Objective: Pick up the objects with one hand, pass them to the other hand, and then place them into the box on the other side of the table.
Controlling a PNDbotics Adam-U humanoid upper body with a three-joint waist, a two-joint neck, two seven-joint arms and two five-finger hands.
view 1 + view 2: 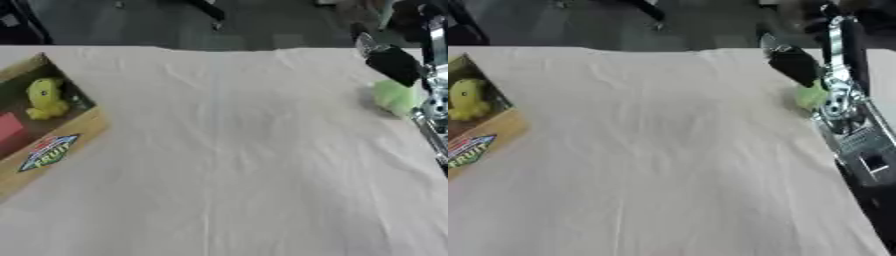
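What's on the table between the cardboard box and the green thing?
Nothing: only bare white tablecloth between the brown cardboard box and light green soft object, left eye view.

Table [227,165] fills most of the view, cloth-covered. Box [52,145] sits at the table's left edge, partly out of view. Inside the box: a small toy [44,97] toward the far side, a block [10,127] just nearer and left of it. Right hand [394,65] comes in at the far right of the table, above a soft object [394,97] near the right edge. Box and soft object are well apart, on opposite sides. Floor behind the table.
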